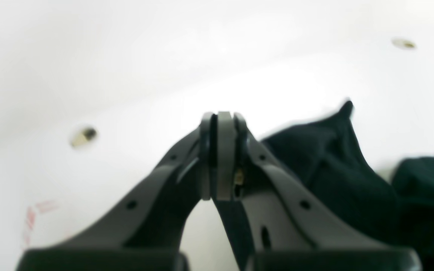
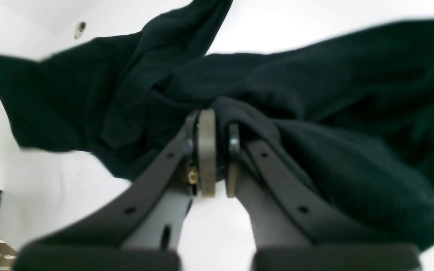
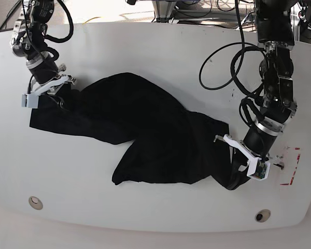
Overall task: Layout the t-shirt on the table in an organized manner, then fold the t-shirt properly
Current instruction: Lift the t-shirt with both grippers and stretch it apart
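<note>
The t-shirt point(image 3: 145, 135) is plain black, with no print showing. The surface point(image 3: 155, 46) is glossy white, carrying a red dashed mark point(image 3: 292, 167) near one end. The fingers point(image 1: 224, 150) of both arms are dark grey with lighter grey pads.
</note>
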Robot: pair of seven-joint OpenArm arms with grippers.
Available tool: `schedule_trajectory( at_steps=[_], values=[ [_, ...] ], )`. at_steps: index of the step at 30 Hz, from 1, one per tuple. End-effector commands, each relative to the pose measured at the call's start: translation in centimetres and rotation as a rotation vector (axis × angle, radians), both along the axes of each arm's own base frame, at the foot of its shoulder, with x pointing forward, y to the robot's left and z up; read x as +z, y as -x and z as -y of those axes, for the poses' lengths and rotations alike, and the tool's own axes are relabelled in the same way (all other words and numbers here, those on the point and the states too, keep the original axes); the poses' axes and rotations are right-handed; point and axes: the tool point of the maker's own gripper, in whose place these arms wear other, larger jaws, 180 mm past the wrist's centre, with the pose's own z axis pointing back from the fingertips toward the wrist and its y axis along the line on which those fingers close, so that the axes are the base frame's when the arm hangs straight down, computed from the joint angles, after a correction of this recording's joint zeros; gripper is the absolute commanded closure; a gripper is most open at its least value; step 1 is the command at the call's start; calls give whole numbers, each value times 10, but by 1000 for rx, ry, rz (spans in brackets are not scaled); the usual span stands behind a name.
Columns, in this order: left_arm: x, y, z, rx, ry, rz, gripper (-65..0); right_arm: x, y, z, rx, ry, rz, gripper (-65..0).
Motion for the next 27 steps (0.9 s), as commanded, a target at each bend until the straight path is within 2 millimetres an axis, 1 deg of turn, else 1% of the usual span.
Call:
schedule_trajectory(
  at_steps=[1,4,6,10,11,12,14,16,21,22,23,25,26,27],
  values=[
    [35,-9,-1,3,-15,92,0,27,-20,11,14,43,94,0],
    [49,-17,-4,17,-34,98,0,36,-29,18,19,67,116,0],
    [60,-22,-6,26,-40,109,0,46,-36,22,27,92,141,0],
    [87,-30,-19,65,-38,158,0,63,-49,31,35,134,182,0],
    [92,-31,-21,71,-37,167,-1,65,-51,34,34,142,184,0],
    [103,-33,-24,81,-35,190,-3,69,-56,40,34,159,190,0],
    [120,-35,-29,94,-32,221,-3,77,-62,46,32,178,206,0],
    [132,-37,-33,107,-29,246,-3,86,-68,52,31,199,224,0],
    [172,-38,-45,139,-14,336,-3,111,-87,71,13,245,270,0],
    [177,-38,-45,139,-13,345,-3,114,-89,74,10,252,274,0],
    [187,-38,-46,141,-12,368,-3,123,-95,80,4,265,291,0],
    [196,-37,-47,145,-13,386,-3,135,-100,85,0,264,313,0],
    [204,-38,-48,152,-18,399,-4,144,-105,91,-7,261,328,0],
    [208,-38,-49,158,-22,405,-4,147,-107,94,-12,258,333,0]
  ],
)
